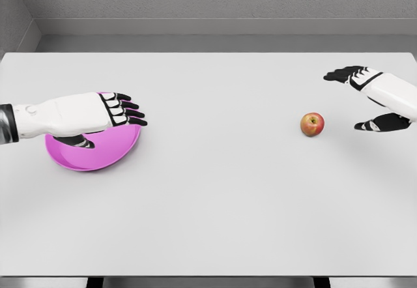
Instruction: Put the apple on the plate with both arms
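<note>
A red-yellow apple [312,124] stands on the white table, right of centre. My right hand [361,99] hovers just to its right, fingers spread wide and thumb low, holding nothing and not touching the fruit. A pink plate [98,154] lies at the left side of the table. Over the plate's upper half sits my left hand [111,122], fingers stretched flat toward the right and thumb tucked below; it hides part of the plate and grips nothing that I can see.
The white table [208,210] spans the whole view, with a grey wall behind its far edge. Between plate and apple lies a wide stretch of bare tabletop.
</note>
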